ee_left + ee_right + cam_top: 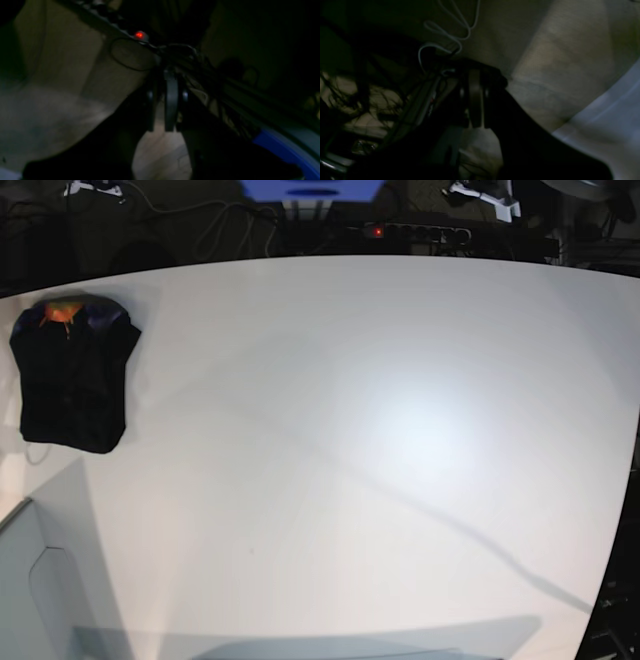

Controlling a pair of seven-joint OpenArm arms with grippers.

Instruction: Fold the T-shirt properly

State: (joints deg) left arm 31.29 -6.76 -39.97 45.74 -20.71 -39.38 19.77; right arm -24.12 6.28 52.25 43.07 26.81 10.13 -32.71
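T-shirt [72, 375] folded, table's [380, 440] far-left corner | left gripper [163, 130] seemingly nearly closed, empty | right gripper [475, 126] pressed together

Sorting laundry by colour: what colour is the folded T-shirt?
Black T-shirt, orange-red mark at the neck; clearest in base view.

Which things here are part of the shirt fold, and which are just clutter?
Job:
- T-shirt, already folded into a compact bundle at the table's far corner

Lying about:
- power strip with red light
- cables on the floor
- blue object
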